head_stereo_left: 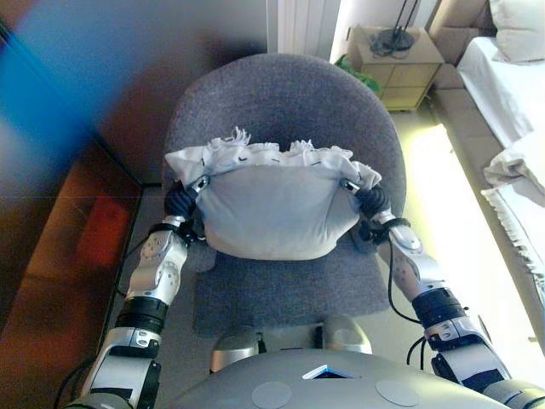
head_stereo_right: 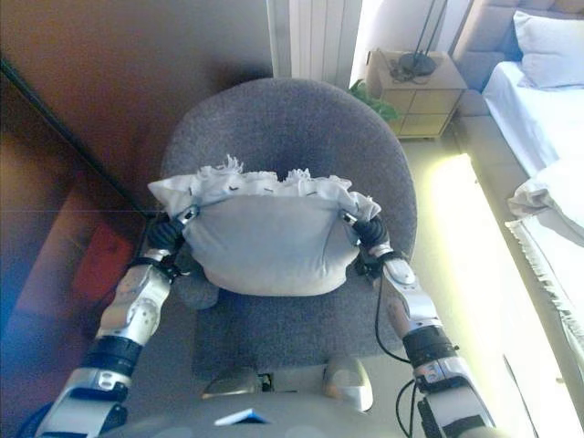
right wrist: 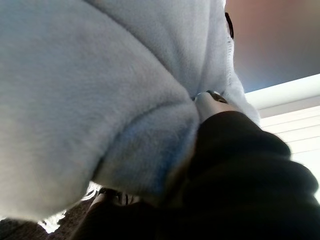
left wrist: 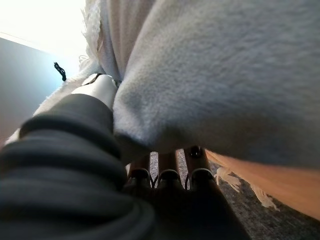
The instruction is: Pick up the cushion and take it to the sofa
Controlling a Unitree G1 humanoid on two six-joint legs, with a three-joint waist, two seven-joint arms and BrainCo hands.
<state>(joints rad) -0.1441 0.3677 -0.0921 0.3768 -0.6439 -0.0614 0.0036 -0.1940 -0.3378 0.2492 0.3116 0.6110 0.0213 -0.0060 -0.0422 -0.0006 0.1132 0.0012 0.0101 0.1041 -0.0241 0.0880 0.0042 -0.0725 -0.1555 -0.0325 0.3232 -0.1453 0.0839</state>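
A light grey cushion [head_stereo_left: 271, 204] with a white fringed edge is held between my two hands above the seat of a grey round-backed armchair [head_stereo_left: 285, 102]. My left hand [head_stereo_left: 182, 204] grips its left side, thumb on top and fingers underneath, as the left wrist view shows [left wrist: 165, 172]. My right hand [head_stereo_left: 368, 203] grips its right side the same way, thumb pressed into the cloth in the right wrist view [right wrist: 210, 100]. The cushion [left wrist: 225, 75] fills both wrist views [right wrist: 75, 90]. The armchair is the sofa.
A dark wooden cabinet [head_stereo_left: 51, 256] stands close on the left. A bedside table [head_stereo_left: 396, 55] with a lamp base is behind the chair at the right. A bed with white linen [head_stereo_left: 511, 94] runs along the right side.
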